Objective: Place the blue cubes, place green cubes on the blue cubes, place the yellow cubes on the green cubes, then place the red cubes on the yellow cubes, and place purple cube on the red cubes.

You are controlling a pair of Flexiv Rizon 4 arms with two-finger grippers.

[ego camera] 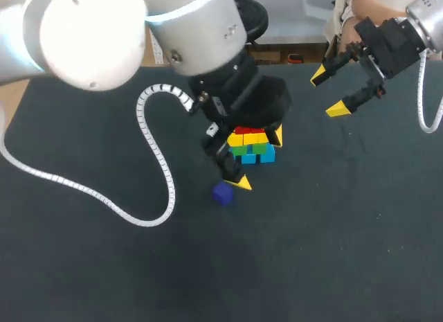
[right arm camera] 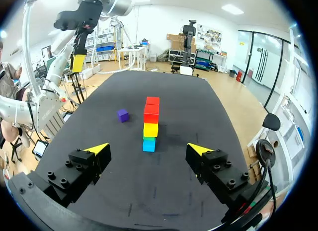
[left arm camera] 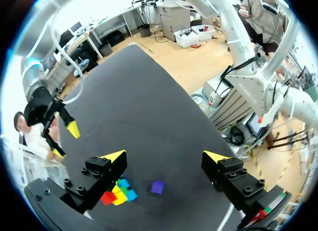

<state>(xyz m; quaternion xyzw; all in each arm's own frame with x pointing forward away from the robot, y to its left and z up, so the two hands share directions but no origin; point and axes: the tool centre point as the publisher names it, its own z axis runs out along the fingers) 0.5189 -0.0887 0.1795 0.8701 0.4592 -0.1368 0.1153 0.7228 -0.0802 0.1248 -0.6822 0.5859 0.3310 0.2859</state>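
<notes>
Over the middle of the dark bench [ego camera: 360, 218], seen from above, the left claw [ego camera: 259, 159] hangs spread wide above the stack of coloured cubes [ego camera: 250, 145]: blue at the foot, then green, then yellow, with the red cubes [ego camera: 249, 130] on top. One of its yellow tips is just beside the small purple cube [ego camera: 222, 194], which lies alone on the bench near the stack with nothing touching it. The right claw [ego camera: 328, 93] hangs well apart towards the far side, also spread and empty.

From the left wrist, the left claw [left arm camera: 165, 156] shows its fingers far apart with nothing between them. The purple cube [left arm camera: 157, 187] lies below, roughly between the fingers, and the stack [left arm camera: 119, 193] sits close under one of them.

From the right wrist, the right claw [right arm camera: 148, 148] is wide and holds nothing. Ahead of it the stack [right arm camera: 150, 124] stands upright, with the purple cube [right arm camera: 122, 115] off to one side, clear of it.

To my eye four layers are done and only the purple cube is left. The left claw looks best placed for it. It would need to centre over that cube, come down around it without a finger brushing the stack, close, lift, and set it gently on the red cubes so nothing underneath shifts
</notes>
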